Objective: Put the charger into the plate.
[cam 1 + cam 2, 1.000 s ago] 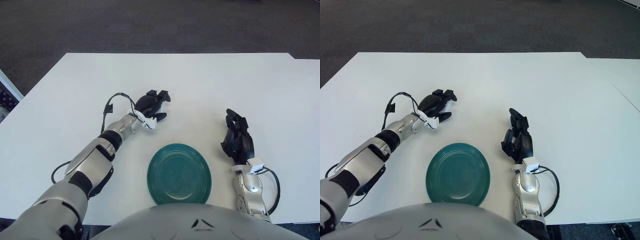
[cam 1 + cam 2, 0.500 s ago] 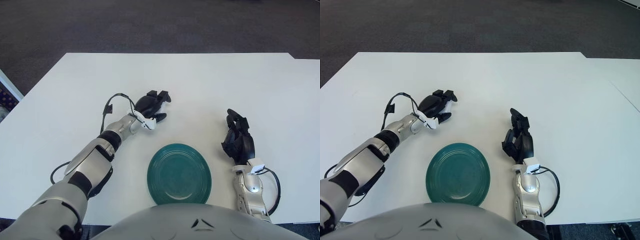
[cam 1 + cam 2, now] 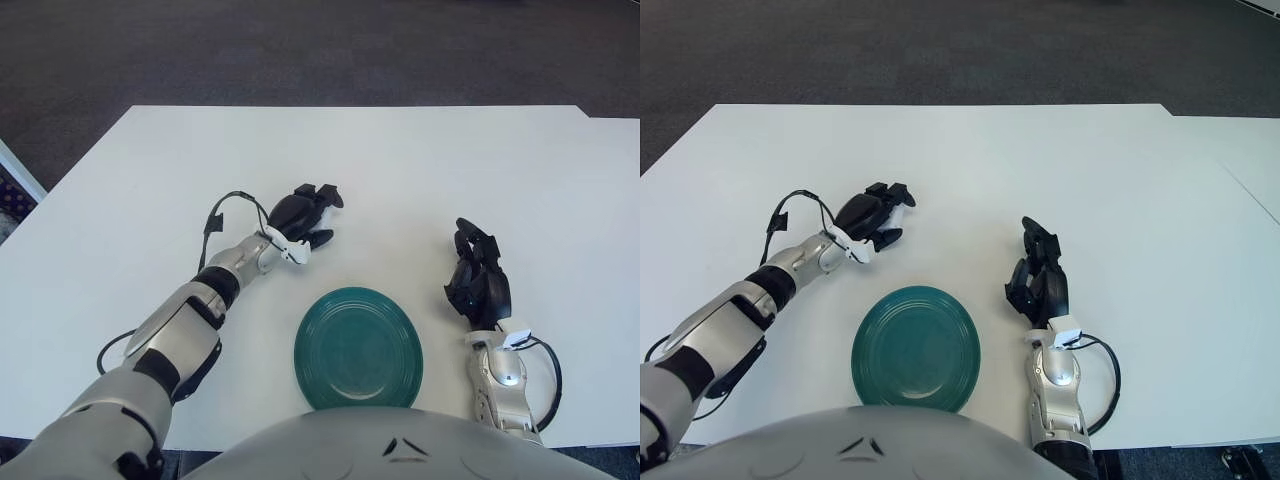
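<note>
My left hand is above the table, up and to the left of the green plate. Its black fingers are curled around a small white charger, most of which is hidden; only a white bit shows between the fingertips. The plate lies flat near the table's front edge and holds nothing. My right hand shows to the right of the plate, fingers relaxed and holding nothing.
A white table stretches wide behind the plate. A black cable loops off my left forearm. Dark carpet lies beyond the far edge, and my own body covers the table's front edge.
My left hand has shifted slightly to the right and a little toward the plate, its fingers still closed. The right hand has barely moved.
</note>
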{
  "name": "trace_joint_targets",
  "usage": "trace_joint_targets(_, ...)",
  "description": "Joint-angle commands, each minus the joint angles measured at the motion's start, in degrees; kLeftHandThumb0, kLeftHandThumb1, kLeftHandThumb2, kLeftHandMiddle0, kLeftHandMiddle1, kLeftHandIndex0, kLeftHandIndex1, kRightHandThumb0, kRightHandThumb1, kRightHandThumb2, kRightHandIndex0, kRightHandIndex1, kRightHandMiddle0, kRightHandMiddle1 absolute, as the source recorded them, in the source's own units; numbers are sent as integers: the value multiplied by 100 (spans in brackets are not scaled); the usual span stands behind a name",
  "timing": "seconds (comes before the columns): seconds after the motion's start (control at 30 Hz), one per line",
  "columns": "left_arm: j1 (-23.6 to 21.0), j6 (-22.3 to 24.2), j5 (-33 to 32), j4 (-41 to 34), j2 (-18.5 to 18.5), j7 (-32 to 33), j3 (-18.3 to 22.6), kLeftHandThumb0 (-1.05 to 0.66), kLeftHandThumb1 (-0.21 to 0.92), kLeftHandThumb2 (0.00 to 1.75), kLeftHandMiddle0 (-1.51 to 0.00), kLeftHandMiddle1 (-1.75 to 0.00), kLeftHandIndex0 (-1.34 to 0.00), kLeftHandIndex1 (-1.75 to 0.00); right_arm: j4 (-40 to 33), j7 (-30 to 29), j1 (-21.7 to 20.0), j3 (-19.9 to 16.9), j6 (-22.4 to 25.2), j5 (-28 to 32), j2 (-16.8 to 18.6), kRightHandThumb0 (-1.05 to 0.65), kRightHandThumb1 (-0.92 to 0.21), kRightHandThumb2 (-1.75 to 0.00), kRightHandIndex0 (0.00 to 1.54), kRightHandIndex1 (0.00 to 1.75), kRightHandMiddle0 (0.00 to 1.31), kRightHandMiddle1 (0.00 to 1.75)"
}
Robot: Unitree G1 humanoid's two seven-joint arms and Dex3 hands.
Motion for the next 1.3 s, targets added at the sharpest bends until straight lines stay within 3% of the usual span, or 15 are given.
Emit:
trace_joint_targets(0.0,333,363,0,-1597,359,-374,509,0,16,150,-70,-174,-52,-175,563,-77,460,-32,233,-76,80,-81,-92,-94,25,1,0,75)
trace_joint_targets(0.13,410,372,52,-2203,504,-455,743,0,14,153,-71,-174,-54,-175,572,-100,463,-24,214,-73,112,-81,-92,-93,25,1,0,76)
trace_joint_targets(0.33,411,295,149,-2538,662,-509,1016,0,8,159,-75,-175,-59,-174,599,-132,443,-21,255,-76,136,-83,-92,-91,25,1,0,77)
trace_joint_targets(0.57,548,318,159,-3132,672,-764,1266,0,11,156,-73,-175,-57,-174,602,-125,452,-9,279,-78,112,-83,-92,-90,25,1,0,76)
trace_joint_targets(0.73,709,397,266,-3794,593,-923,1324,0,12,154,-72,-175,-57,-173,635,-144,440,1,285,-141,82,-84,-92,-91,25,0,0,74)
trace_joint_targets(1.27,1041,189,283,-4415,470,-1181,1392,0,3,165,-79,-175,-63,-174,750,-68,413,-6,177,-101,53,-85,-92,-92,25,1,0,74)
